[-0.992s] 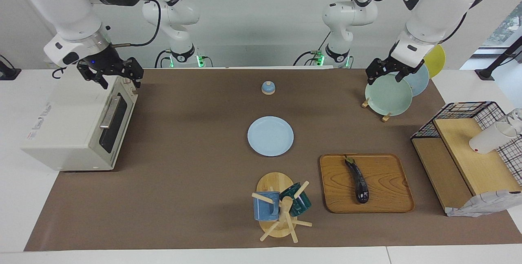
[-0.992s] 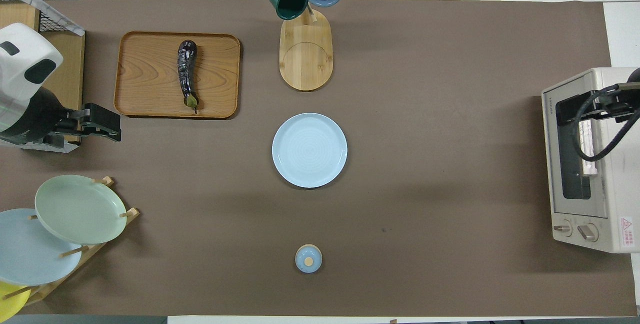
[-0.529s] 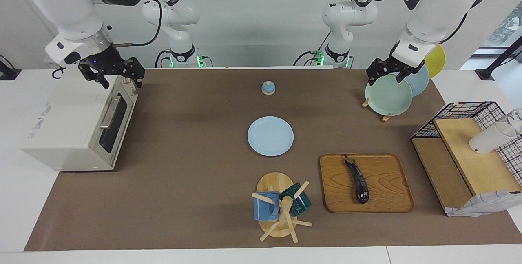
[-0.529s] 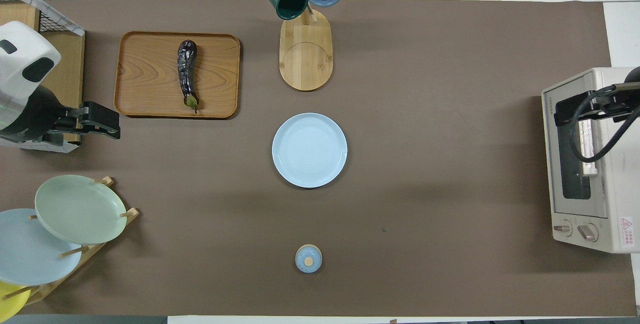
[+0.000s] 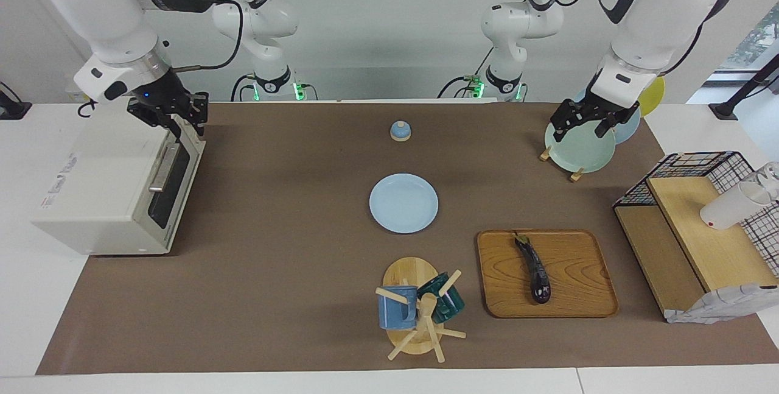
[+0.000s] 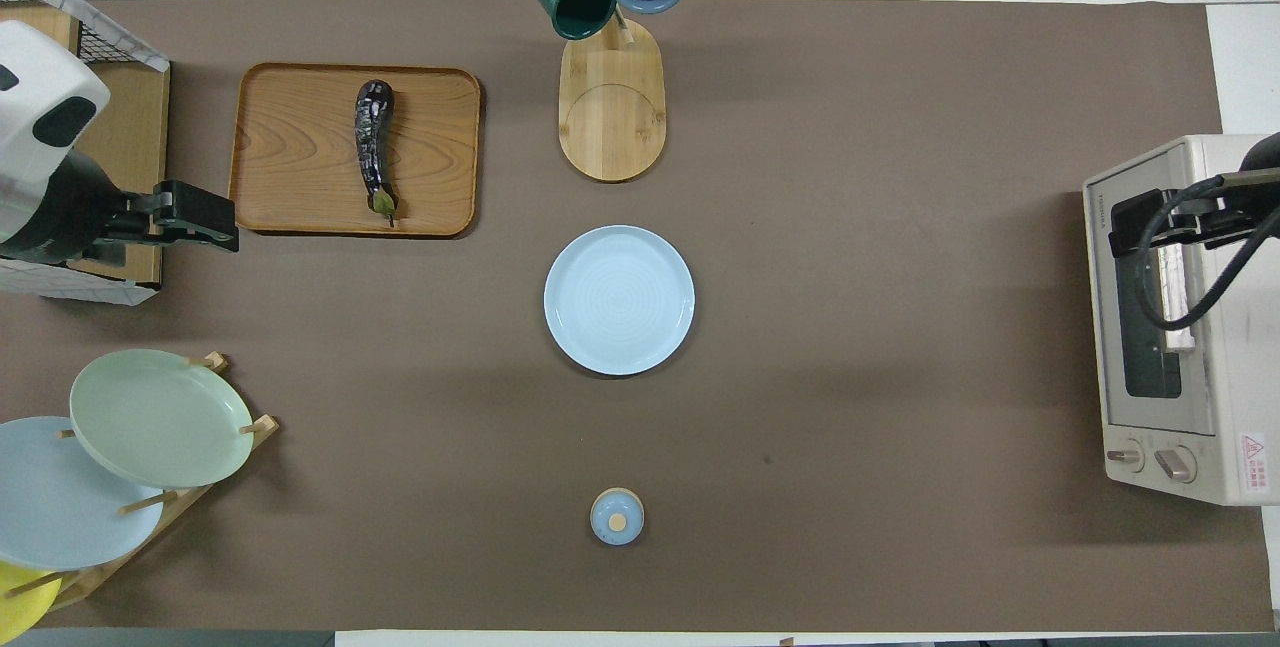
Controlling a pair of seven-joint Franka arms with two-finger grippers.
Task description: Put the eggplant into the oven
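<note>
The eggplant, slim and dark purple, lies on a wooden tray, its green stem end pointing toward the robots. The off-white oven stands at the right arm's end of the table, its glass door up and shut. My right gripper hangs just over the oven's top front edge, above the door's bar handle. My left gripper is open and holds nothing; it is up in the air over the green plate in the facing view, apart from the tray.
A light blue plate lies mid-table, with a small blue knobbed lid nearer to the robots. A mug tree stands beside the tray. A plate rack and a wire-and-wood shelf stand at the left arm's end.
My left gripper has drifted away from the robots, toward the tray. My right gripper has shifted a little along the oven's top front edge and looks narrower. The eggplant has not moved.
</note>
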